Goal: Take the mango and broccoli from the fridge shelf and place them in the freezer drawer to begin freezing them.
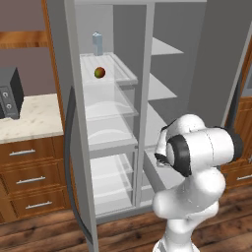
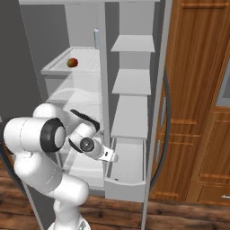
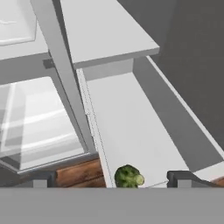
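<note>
The mango [image 1: 99,73] [image 2: 72,62] lies on the ribbed pale fridge shelf [image 1: 120,69] [image 2: 56,68] high in the left compartment. Low on the right, the freezer drawer [image 2: 130,164] [image 3: 127,118] stands pulled out. The broccoli [image 3: 128,176] rests on the drawer's floor near its front wall. My gripper [image 2: 113,157] [image 3: 113,180] hangs open just above the drawer's front left corner. In the hand view the broccoli sits between the wide-apart fingertips [image 3: 183,177], touching neither.
A pale blue carton [image 1: 97,43] [image 2: 95,35] stands at the back of the shelf. Clear bins [image 1: 108,106] sit below it. Plain grey shelves [image 2: 132,81] stack above the drawer. The open fridge door [image 1: 74,147] is on the left, and wooden cabinets [image 2: 197,112] are on the right.
</note>
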